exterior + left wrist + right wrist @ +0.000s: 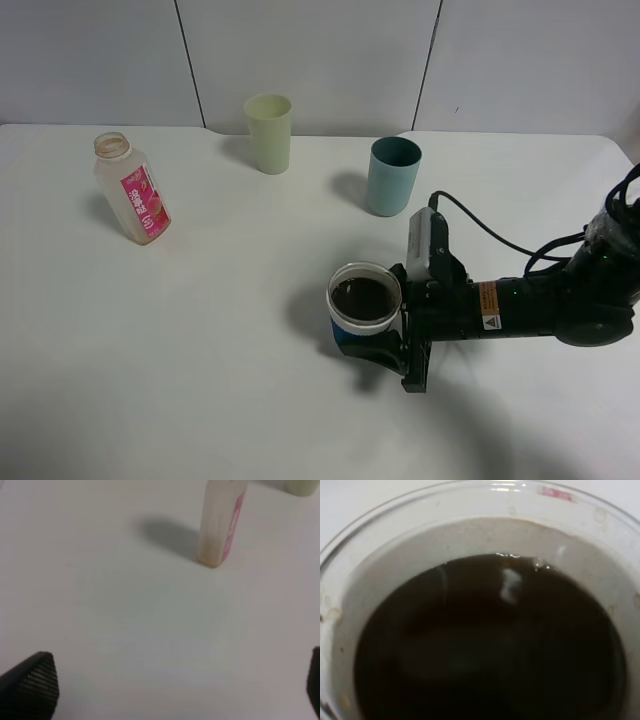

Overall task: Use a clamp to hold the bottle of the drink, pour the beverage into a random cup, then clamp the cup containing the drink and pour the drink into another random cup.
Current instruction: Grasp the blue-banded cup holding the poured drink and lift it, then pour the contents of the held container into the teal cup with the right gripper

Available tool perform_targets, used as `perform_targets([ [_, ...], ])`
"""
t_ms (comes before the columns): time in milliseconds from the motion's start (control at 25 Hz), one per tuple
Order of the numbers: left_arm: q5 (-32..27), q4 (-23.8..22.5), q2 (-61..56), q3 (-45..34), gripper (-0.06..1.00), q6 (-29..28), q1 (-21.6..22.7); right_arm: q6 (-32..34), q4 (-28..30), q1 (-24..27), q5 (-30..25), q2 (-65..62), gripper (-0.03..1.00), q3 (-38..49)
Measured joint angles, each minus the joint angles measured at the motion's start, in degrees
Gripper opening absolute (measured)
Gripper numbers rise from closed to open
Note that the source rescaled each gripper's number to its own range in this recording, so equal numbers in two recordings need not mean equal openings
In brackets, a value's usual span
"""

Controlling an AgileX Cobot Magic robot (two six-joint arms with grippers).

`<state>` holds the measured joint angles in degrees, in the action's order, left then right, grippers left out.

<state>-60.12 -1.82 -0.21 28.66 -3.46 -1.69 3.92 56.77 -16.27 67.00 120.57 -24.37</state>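
A robotics lab test bench, by every sign: bare white tabletop, plain pale wall panels with dark seams behind it, a bulky black robot arm trailing loose cables and bearing a warning sticker. Few props, spaced out across the surface: a labelled bottle, a pale yellow-green tumbler, a teal tumbler, a blue-banded cup.

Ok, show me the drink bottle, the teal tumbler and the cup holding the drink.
drink bottle (130, 195): exterior high view, body.
teal tumbler (392, 182): exterior high view, side wall.
blue-banded cup (351, 339): exterior high view, blue band.
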Motion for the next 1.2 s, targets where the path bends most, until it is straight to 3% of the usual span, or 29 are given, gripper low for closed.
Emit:
perform_targets([
  [600,0.0,0.0,0.0,0.0,1.00,0.0,0.0,2.9,-0.8,0.0,0.6,-0.3,0.00,0.0],
  [1200,0.0,0.0,0.0,0.0,1.00,0.0,0.0,12.7,-7.3,0.0,-14.9,-18.4,0.00,0.1],
])
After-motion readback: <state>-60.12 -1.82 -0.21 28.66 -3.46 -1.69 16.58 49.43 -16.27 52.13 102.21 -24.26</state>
